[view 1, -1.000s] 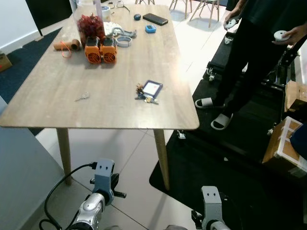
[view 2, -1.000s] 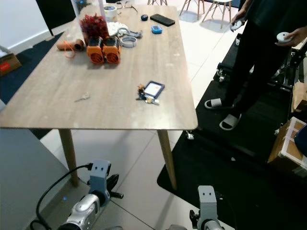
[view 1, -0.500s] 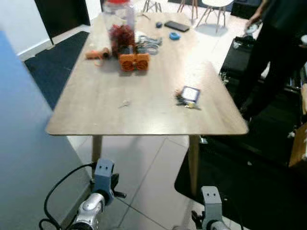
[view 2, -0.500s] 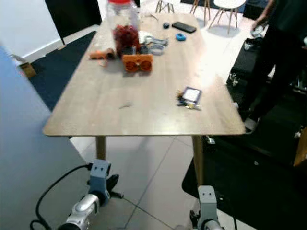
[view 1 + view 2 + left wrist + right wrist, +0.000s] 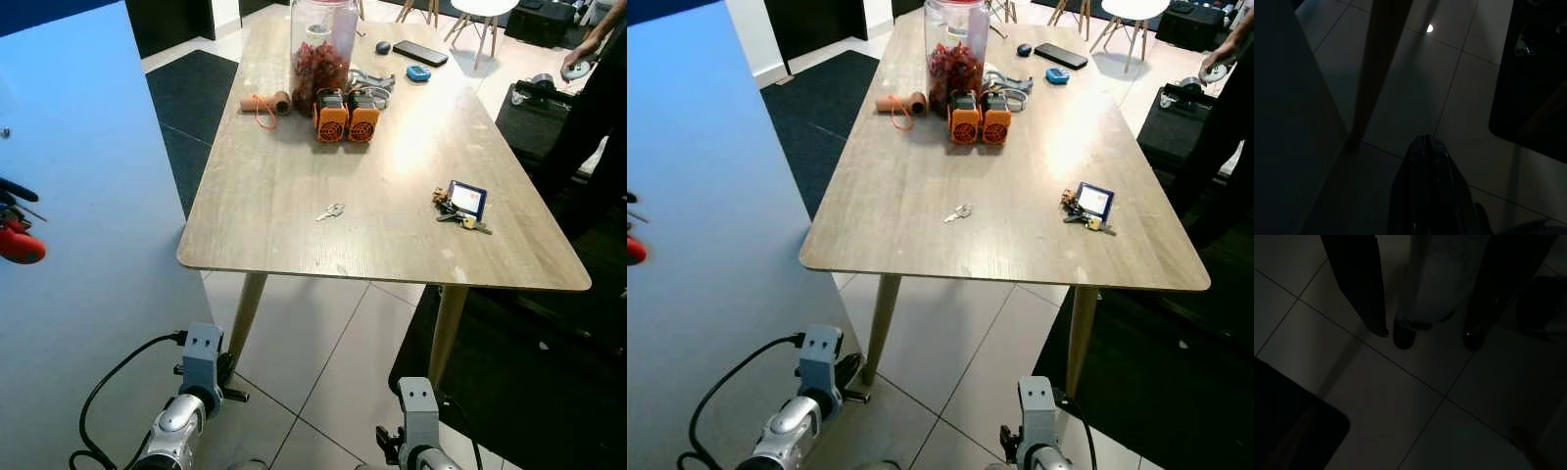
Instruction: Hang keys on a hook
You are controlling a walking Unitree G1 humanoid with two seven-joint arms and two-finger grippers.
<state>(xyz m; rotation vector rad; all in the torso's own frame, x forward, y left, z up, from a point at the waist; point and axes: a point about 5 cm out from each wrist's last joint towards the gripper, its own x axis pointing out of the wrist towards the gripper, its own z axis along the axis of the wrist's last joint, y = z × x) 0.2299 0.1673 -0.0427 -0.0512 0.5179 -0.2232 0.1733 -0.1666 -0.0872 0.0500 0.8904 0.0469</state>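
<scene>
A bunch of keys with a blue card tag [image 5: 460, 204] lies near the right edge of the wooden table [image 5: 294, 176]. A single small key [image 5: 331, 211] rests near the table's middle front. On the blue panel [image 5: 88, 166] at my left hang a red object [image 5: 20, 245] and dark hooks [image 5: 14, 190]. Both arms hang low in front of the table: the left arm [image 5: 201, 357] and the right arm [image 5: 415, 401]. In its wrist view the left gripper [image 5: 1425, 147] is shut, its fingers pressed together over the floor tiles. The right gripper [image 5: 1427, 335] is open, holding nothing.
A tall jar of red pieces [image 5: 321, 54], two orange devices [image 5: 346, 116], a roll with orange cord [image 5: 265, 102], a phone [image 5: 420, 54] and cables crowd the table's far end. A person [image 5: 598, 69] stands at the far right. A black mat [image 5: 549, 382] lies right of the table.
The whole view has swung: the table now sits further right and the blue panel with its hooks has come in on the left. Things on the table stay put.
</scene>
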